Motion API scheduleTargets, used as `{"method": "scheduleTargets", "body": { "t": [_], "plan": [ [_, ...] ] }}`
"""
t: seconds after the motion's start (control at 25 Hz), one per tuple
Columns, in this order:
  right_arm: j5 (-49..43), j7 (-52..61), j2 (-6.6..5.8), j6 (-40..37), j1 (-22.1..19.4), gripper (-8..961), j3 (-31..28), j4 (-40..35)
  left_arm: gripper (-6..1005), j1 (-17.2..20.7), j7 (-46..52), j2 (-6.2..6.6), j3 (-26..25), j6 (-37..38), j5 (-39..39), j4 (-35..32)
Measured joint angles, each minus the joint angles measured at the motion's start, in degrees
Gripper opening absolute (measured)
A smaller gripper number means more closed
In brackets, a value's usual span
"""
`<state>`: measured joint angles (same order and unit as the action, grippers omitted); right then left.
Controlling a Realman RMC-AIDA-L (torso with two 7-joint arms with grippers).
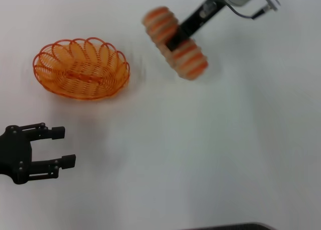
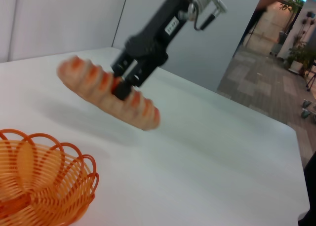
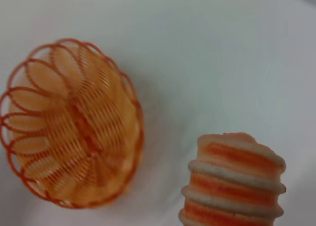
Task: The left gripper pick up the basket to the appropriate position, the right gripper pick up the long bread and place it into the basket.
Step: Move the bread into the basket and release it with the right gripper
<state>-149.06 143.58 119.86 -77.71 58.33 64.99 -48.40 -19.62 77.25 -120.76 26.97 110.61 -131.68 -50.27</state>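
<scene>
Aloft, right gripper [image 1: 175, 40] clamps bread [image 1: 175, 43] mid-length beside empty basket [image 1: 81, 68]; left gripper [image 1: 62, 146], fingers apart, idles; off-centre release could tip the light basket

A small white label [image 2: 171, 24] on the right gripper [image 2: 124, 83], its print unreadable.

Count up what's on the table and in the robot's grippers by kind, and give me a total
Baskets: 1, the orange wire basket, sitting empty on the white table.
Breads: 1, the long bread, held off the table by the right gripper.
Total: 2.
</scene>
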Motion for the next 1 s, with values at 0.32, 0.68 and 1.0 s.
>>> {"method": "scheduleTargets", "body": {
  "t": [0.32, 0.68, 1.0],
  "plan": [
    [12.6, -19.1, 0.11, 2.7, 0.5, 497, 3.3, -2.2, 766, -0.3, -0.2, -0.09, 0.0, -1.0, -0.1, 0.0],
    [22.2, -34.9, 0.39, 9.0, 0.7, 420, 12.6, -2.3, 763, -0.5, -0.3, -0.09, 0.0, -1.6, -0.1, 0.1],
    [22.5, -34.8, 0.77, 14.2, 0.4, 326, 21.3, -1.8, 761, -0.5, -0.3, -0.15, 0.0, -2.7, 0.0, 0.1]
  ]
}}
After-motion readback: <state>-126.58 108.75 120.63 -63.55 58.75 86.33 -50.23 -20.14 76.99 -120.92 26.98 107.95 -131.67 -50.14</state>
